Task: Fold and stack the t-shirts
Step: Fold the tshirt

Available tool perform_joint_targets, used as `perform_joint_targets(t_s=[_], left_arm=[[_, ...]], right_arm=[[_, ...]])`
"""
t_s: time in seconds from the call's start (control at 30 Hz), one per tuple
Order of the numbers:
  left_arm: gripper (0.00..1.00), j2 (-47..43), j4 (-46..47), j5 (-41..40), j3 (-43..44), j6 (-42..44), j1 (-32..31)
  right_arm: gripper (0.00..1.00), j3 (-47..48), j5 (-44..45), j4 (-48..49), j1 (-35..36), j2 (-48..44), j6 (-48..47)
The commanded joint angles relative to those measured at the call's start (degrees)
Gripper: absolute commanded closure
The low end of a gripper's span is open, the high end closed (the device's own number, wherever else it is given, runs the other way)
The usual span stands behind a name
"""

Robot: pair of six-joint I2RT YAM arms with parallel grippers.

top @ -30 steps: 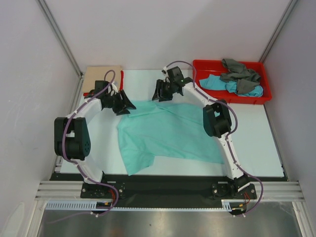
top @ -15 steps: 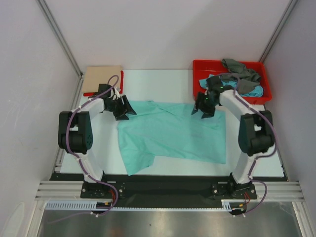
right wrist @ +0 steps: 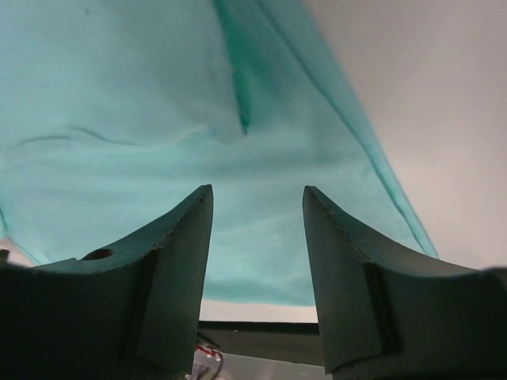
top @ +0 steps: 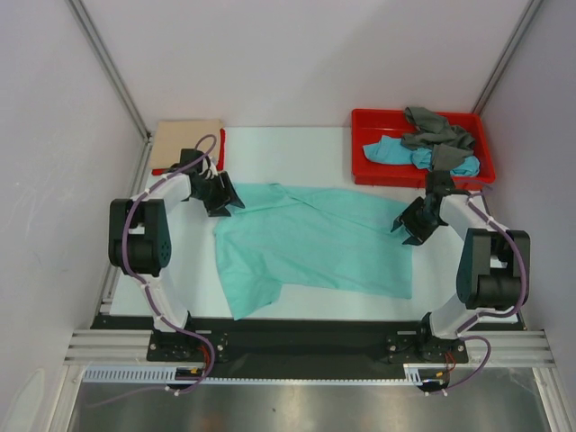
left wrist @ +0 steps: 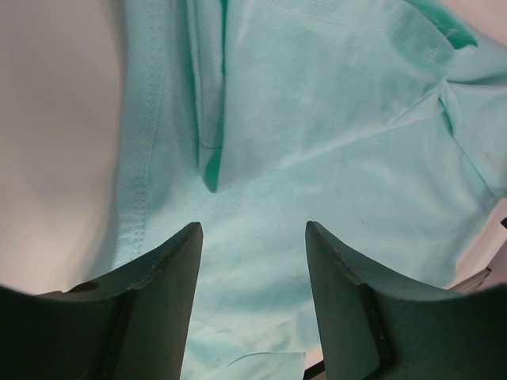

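A mint-green t-shirt (top: 310, 243) lies spread on the white table, wrinkled, with its lower left part trailing toward the near edge. My left gripper (top: 227, 196) hovers open over the shirt's far left corner; in the left wrist view the cloth (left wrist: 317, 119) shows between its fingers (left wrist: 166, 285), with nothing gripped. My right gripper (top: 409, 227) stands open over the shirt's right edge, the cloth (right wrist: 119, 95) passing under its jaws (right wrist: 257, 198). A grey t-shirt (top: 436, 130) and a turquoise-blue t-shirt (top: 396, 151) lie crumpled in the tray. A flat beige board with a red edge lies at the far left.
The red plastic tray (top: 387, 177) stands at the far right corner, just behind my right gripper. White walls with metal posts close in the table on three sides. Bare table (top: 297, 153) shows behind the mint shirt.
My right arm swung from the shirt's far middle out to its right edge. My left gripper came down slightly.
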Motion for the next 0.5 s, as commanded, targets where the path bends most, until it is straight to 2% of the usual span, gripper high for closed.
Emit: perform_joint_targets(t_s=[0.0, 0.3, 0.47], left_arm=[[0.40, -0.28, -1.01, -3.54, 2.20, -1.56, -0.24], [0.46, 4.64, 2.76, -2.32, 3.96, -5.87, -0.42], [0.48, 6.49, 2.86, -2.40, 5.19, -6.40, -0.59]], right_arm=[[0.47, -1.00, -1.55, 3.57, -1.85, -3.30, 4.50], [0.59, -2.41, -3.92, 5.41, -3.17, -1.37, 5.21], [0.60, -2.58, -4.01, 5.24, -4.13, -1.20, 4.42]])
